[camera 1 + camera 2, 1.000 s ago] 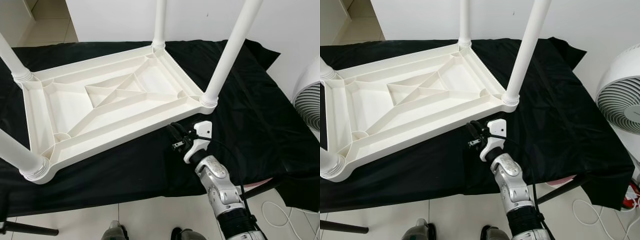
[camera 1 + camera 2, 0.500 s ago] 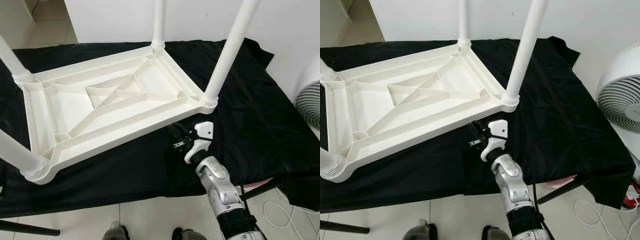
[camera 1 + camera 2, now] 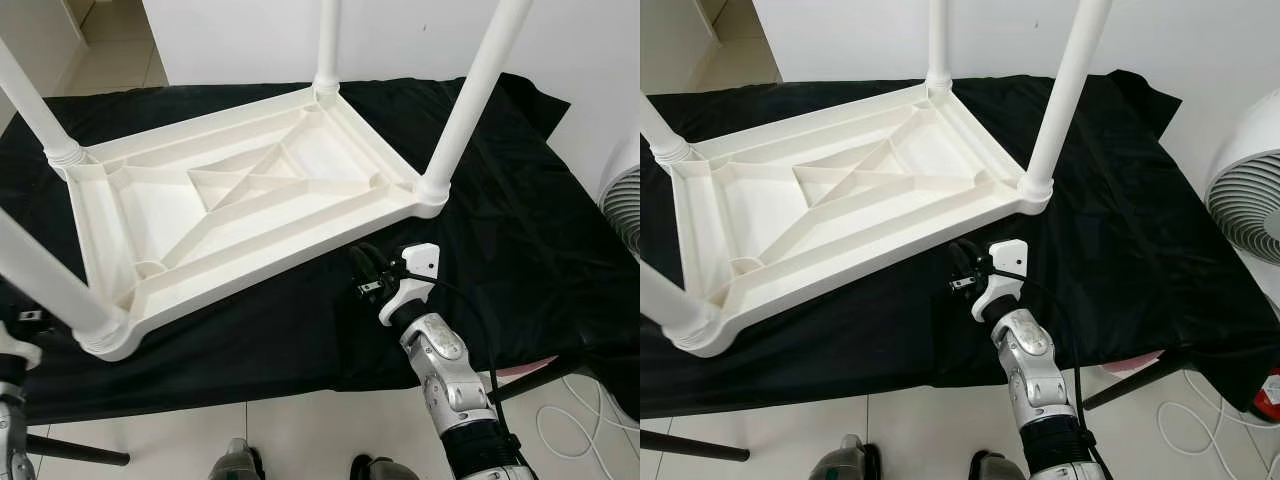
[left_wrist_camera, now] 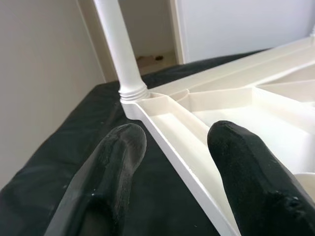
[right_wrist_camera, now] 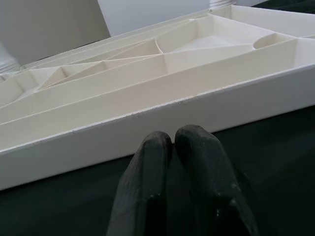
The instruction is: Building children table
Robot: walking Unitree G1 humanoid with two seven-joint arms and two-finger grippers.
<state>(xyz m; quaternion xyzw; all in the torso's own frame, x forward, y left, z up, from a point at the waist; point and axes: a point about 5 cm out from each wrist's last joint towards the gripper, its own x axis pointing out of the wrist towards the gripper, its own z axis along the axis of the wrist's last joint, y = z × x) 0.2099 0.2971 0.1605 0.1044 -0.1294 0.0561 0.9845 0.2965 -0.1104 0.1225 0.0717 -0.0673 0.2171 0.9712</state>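
Upturned children table (image 3: 240,215) fills frame centre; right claw (image 5: 172,142) pressed together beside its rim, left claw (image 4: 174,142) spread apart.

A silver, segmented right arm (image 3: 450,375) is ending in a white wrist housing (image 3: 415,268), with black cable looping alongside.

The white plastic children's table (image 3: 240,215) lies upside down on a black cloth (image 3: 520,200), its ribbed underside facing up with diagonal braces inside a raised rim. Four round white legs (image 3: 470,95) stand upright in its corner sockets, one at each corner, rising out of frame.
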